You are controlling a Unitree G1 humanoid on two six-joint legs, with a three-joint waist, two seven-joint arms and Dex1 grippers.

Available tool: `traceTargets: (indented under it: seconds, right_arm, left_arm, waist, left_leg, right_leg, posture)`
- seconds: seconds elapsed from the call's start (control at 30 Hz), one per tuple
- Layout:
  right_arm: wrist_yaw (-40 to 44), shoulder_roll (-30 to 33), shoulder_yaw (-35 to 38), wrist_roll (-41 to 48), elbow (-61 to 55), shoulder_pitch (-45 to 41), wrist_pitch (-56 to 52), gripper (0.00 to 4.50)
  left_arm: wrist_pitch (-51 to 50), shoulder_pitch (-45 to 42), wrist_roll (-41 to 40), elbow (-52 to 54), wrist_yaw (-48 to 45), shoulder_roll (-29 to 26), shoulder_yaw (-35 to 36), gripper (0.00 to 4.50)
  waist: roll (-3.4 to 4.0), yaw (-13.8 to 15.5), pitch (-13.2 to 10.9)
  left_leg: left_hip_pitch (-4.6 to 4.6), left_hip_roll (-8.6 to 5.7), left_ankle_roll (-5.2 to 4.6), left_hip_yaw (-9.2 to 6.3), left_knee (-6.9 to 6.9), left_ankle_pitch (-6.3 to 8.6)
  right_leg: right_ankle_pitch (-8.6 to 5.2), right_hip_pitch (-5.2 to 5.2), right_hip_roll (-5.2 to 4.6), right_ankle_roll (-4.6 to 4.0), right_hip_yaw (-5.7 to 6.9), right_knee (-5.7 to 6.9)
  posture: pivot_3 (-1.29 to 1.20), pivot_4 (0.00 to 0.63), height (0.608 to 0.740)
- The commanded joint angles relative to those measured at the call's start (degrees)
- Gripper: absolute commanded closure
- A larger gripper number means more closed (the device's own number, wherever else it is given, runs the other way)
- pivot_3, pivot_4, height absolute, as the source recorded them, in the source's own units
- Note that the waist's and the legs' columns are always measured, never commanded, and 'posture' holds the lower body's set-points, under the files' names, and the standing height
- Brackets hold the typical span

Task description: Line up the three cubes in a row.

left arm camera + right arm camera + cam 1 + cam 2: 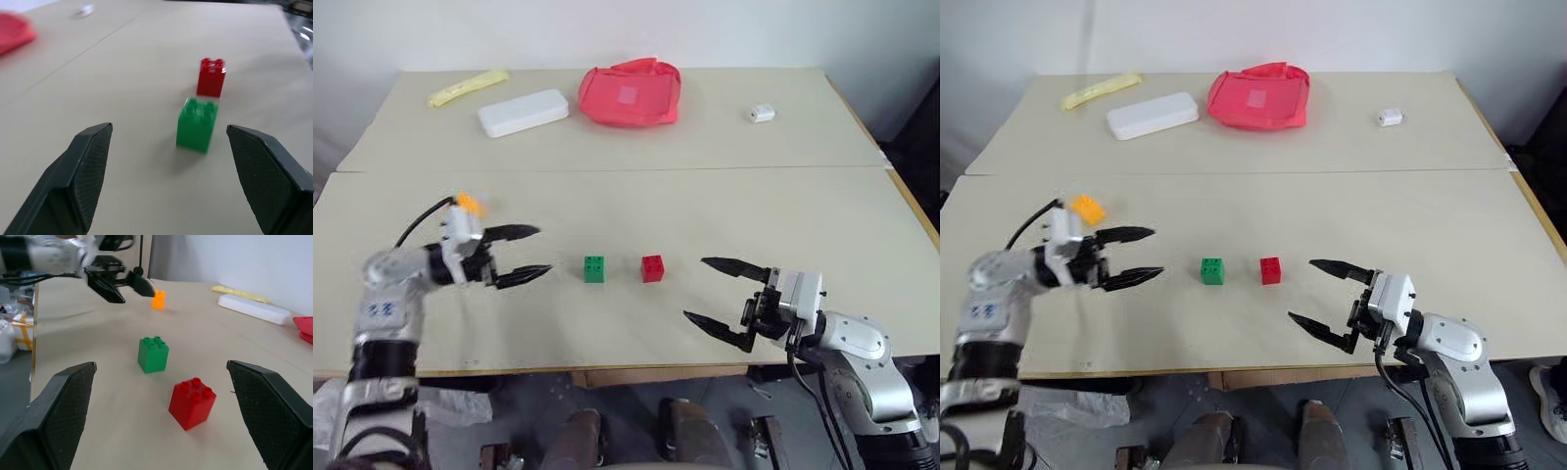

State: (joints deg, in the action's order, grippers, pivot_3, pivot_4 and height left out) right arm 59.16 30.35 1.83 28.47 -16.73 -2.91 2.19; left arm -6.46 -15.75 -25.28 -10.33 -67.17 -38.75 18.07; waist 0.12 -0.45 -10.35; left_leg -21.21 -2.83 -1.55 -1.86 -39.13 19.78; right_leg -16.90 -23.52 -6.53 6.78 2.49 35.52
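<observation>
Left gripper at mid-left, fingers spread, empty; right gripper lower right, jaws wide, empty. Between them stand the small green studded plastic brick and red studded brick, close together. The orange studded brick sits behind the left gripper. On the beige table, upper frame: long white box, red cloth bag.

The green brick and red brick are glossy, smooth studded plastic, on a matt, smooth beige tabletop. The black fingers have finely textured, matt inner pads.
</observation>
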Motion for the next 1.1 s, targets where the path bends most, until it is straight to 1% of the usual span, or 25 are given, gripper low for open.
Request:
traceTargets:
  seconds: [0.03, 0.13, 0.17, 0.23, 0.4, 0.5, 0.63, 0.77, 0.87, 0.9, 1.0, 1.1]
  right_arm:
    - [-1.2, -2.8, -1.8, 0.5, -0.4, -3.6, 0.6, 0.0]
    - [-1.4, -4.4, -3.3, 0.4, -0.5, -5.8, 0.3, 0.0]
    - [-1.5, -4.8, -3.8, 0.5, -0.6, -6.6, 0.0, 0.0]
    - [-1.2, -5.0, -4.5, 0.9, -0.7, -7.7, -0.4, 0.0]
    - [0.0, -4.4, -4.6, 1.0, 0.7, -9.2, -1.0, 0.0]
    - [0.2, -4.3, -4.6, 0.9, 1.0, -9.1, -1.1, 0.0]
    - [-0.3, -4.6, -4.6, 0.1, 1.1, -9.2, -0.6, 0.0]
    - [-1.6, -5.5, -3.1, -0.6, 2.6, -8.7, 1.8, 0.0]
    - [-1.9, -5.4, -2.0, -1.6, 4.0, -7.0, 4.0, 0.0]
    - [-2.2, -5.3, -1.7, -1.9, 4.0, -6.4, 4.4, 0.0]
    - [-3.6, -5.5, -1.5, -2.3, 2.9, -5.1, 4.5, 0.0]
    - [-4.7, -5.5, -1.6, -2.6, 1.4, -3.9, 4.4, 0.0]
  left_arm:
    - [-1.6, 13.2, -2.7, 9.4, 13.0, 2.9, 14.2, 0.02]
    - [0.1, 21.8, -3.2, 13.3, 23.9, 9.7, 22.1, 0.02]
    - [0.9, 25.0, -3.1, 14.4, 27.3, 12.7, 24.4, 0.02]
    - [2.2, 29.6, -3.1, 15.4, 31.1, 16.7, 26.9, 0.02]
    - [6.3, 33.7, -3.7, 15.5, 37.3, 22.6, 29.3, 0.02]
    - [6.9, 32.0, -2.4, 15.8, 37.4, 21.8, 25.8, 0.02]
    - [5.4, 24.1, -2.3, 13.3, 37.6, 17.2, 21.8, 0.02]
    - [3.6, 9.2, -0.9, 1.8, 35.2, 8.9, 16.5, 0.02]
    - [3.5, -3.0, 2.7, -12.8, 32.3, 2.9, 11.5, 0.02]
    - [4.8, -7.0, 3.9, -18.3, 31.1, 1.5, 10.0, 0.02]
    - [6.8, -17.7, 7.0, -33.2, 26.2, -1.6, 5.6, 0.02]
    - [9.0, -25.6, 10.5, -44.9, 22.7, -3.2, 1.6, 0.02]
  waist:
    - [0.01, -0.1, 0.0]
    - [-0.01, 0.6, 0.0]
    - [-0.04, 0.9, 0.0]
    - [-0.1, 1.4, 0.1]
    - [-0.31, 2.2, 0.2]
    - [-0.33, 2.1, 0.2]
    - [-0.35, 2.1, 0.2]
    - [-0.36, 1.8, 0.2]
    - [-0.38, 1.7, 0.2]
    - [-0.38, 1.6, 0.2]
    - [-0.36, 1.0, 0.2]
    - [-0.37, 0.4, 0.2]
  left_leg:
    - [0.05, 0.03, 0.03, 0.06, 0.02, 0.02]
    - [0.06, 0.06, 0.06, 0.04, 0.04, 0.04]
    - [0.03, 0.03, 0.06, -0.04, 0.02, 0.04]
    - [0.05, 0.0, 0.04, -0.05, 0.0, 0.05]
    - [0.05, -0.03, 0.04, -0.26, 0.0, 0.06]
    - [0.06, -0.03, 0.07, -0.29, 0.0, 0.06]
    - [0.05, -0.03, 0.13, -0.36, 0.01, 0.04]
    - [0.06, -0.07, 0.17, -0.38, 0.01, 0.01]
    - [0.05, -0.16, 0.18, -0.35, 0.02, 0.0]
    - [0.01, -0.19, 0.17, -0.33, 0.02, -0.02]
    - [0.04, -0.33, 0.06, -0.12, 0.05, -0.03]
    - [0.01, -0.43, -0.02, -0.08, 0.03, -0.04]
  right_leg:
    - [0.0, 0.0, 0.02, 0.0, -0.09, 0.01]
    - [-0.03, 0.01, 0.02, -0.05, -0.05, -0.02]
    - [-0.02, 0.04, 0.01, -0.05, 0.02, -0.02]
    - [-0.02, 0.1, -0.03, -0.05, 0.01, -0.16]
    - [-0.01, 0.27, -0.07, -0.05, 0.19, -0.46]
    - [-0.01, 0.29, -0.06, -0.05, 0.22, -0.48]
    - [-0.01, 0.28, -0.05, -0.07, 0.29, -0.45]
    - [-0.02, 0.21, 0.0, -0.1, 0.31, -0.27]
    - [-0.04, 0.1, 0.05, -0.12, 0.34, 0.11]
    - [-0.04, 0.05, 0.21, -0.12, 0.5, 0.12]
    - [-0.03, -0.08, 0.21, -0.11, 0.58, 0.28]
    - [-0.01, -0.08, 0.16, -0.07, 0.65, 0.32]
  posture:
    - [0.0, 0.15, 0.74]
    - [0.0, 0.15, 0.74]
    - [0.0, 0.15, 0.74]
    - [0.0, 0.15, 0.74]
    - [0.0, 0.15, 0.74]
    - [0.0, 0.15, 0.74]
    - [0.0, 0.15, 0.74]
    - [0.0, 0.15, 0.74]
    - [0.0, 0.15, 0.74]
    - [0.0, 0.15, 0.74]
    - [0.0, 0.15, 0.74]
    - [0.0, 0.15, 0.74]
